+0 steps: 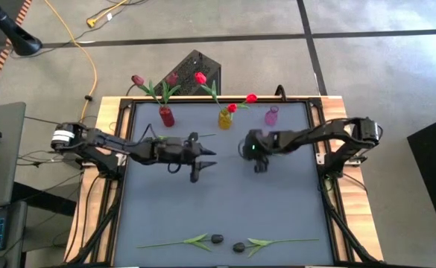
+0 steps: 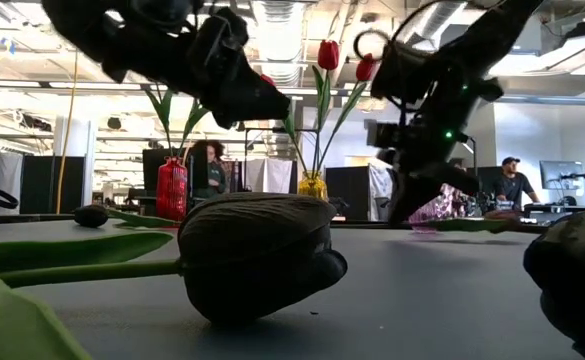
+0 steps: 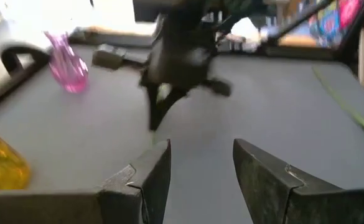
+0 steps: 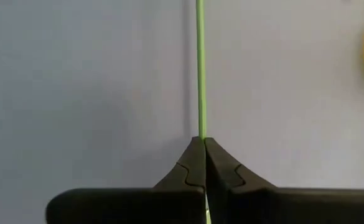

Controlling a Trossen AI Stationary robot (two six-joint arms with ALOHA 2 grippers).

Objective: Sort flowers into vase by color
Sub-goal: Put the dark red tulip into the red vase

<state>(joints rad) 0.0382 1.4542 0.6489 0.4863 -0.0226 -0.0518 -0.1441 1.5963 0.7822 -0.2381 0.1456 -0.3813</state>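
Three vases stand along the table's far edge. The red vase (image 1: 166,116) holds maroon tulips, the yellow vase (image 1: 224,118) holds red tulips (image 2: 328,54), and then comes the pink vase (image 1: 271,115). Two black tulips (image 1: 217,238) (image 1: 239,246) lie flat near the front edge. Another black tulip (image 2: 90,215) lies at the far left. My right gripper (image 1: 260,165) is at mid-table, pointing down, shut on a thin green stem (image 4: 200,74) whose flower head is out of view. My left gripper (image 1: 200,161) hovers open beside it, with nothing between its fingers (image 3: 154,180). My right gripper pinches the thin green stem (image 4: 200,132) between the very ends of its two fingers. It comes from above on a slant. The stem runs straight on from the fingertips over the grey table. Which end it holds, and whether the stem lies on the table, I cannot tell.
The grey mat (image 1: 225,201) has a broad bare stretch between the arms and the front tulips. Black metal rails (image 1: 113,186) run along the table's left and right sides. A black box (image 1: 195,67) stands behind the far edge. People show in the room behind (image 2: 512,180).
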